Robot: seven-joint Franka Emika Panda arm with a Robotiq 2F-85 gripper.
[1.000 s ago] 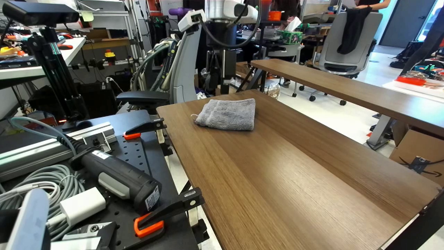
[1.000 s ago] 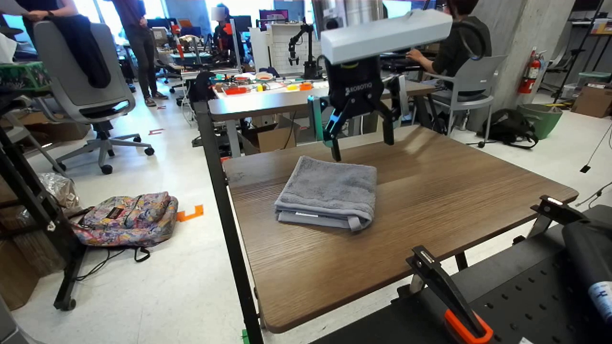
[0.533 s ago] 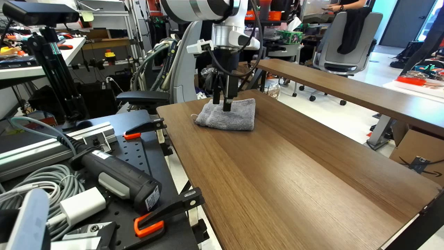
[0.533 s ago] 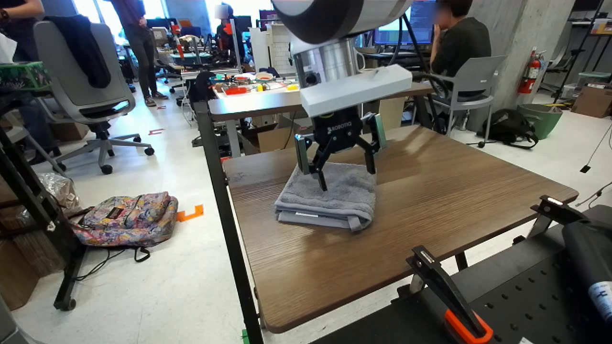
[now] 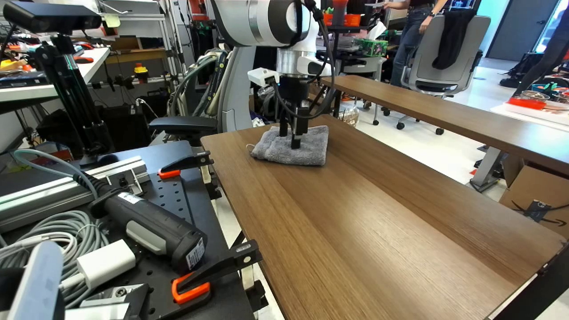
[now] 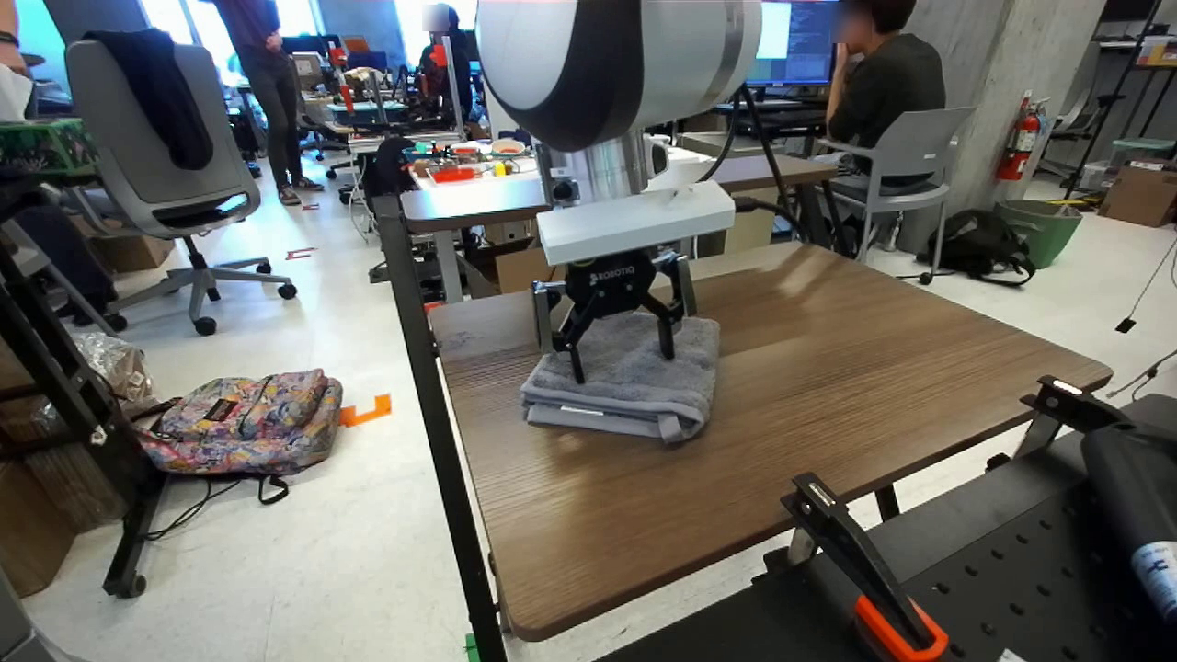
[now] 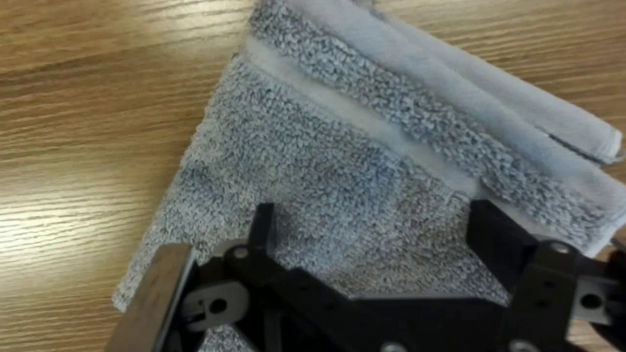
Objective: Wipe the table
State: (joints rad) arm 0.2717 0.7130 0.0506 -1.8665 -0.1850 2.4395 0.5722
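The brown wood-grain table (image 5: 378, 218) shows in both exterior views (image 6: 883, 359). A folded grey towel (image 5: 313, 151) lies flat near one end of it and also shows in an exterior view (image 6: 685, 382). My gripper (image 6: 622, 368) points down over the towel with its two fingers spread wide. Its fingertips appear to rest on the towel's top. In an exterior view the gripper (image 5: 289, 140) covers part of the towel. In the wrist view the gripper (image 7: 372, 210) has only flat towel (image 7: 313, 151) between its fingers, with bare table (image 7: 93, 132) beside it.
A black perforated bench (image 5: 166, 195) stands along one table edge. Clamps with orange parts (image 5: 191, 291) and a dark handheld tool (image 5: 155, 226) lie there. A black post (image 6: 428, 395) stands at another edge. A second brown table (image 5: 444, 111) runs alongside.
My gripper has come down from above the table onto the towel, its fingers staying apart. The towel has shifted very slightly over the last half second.
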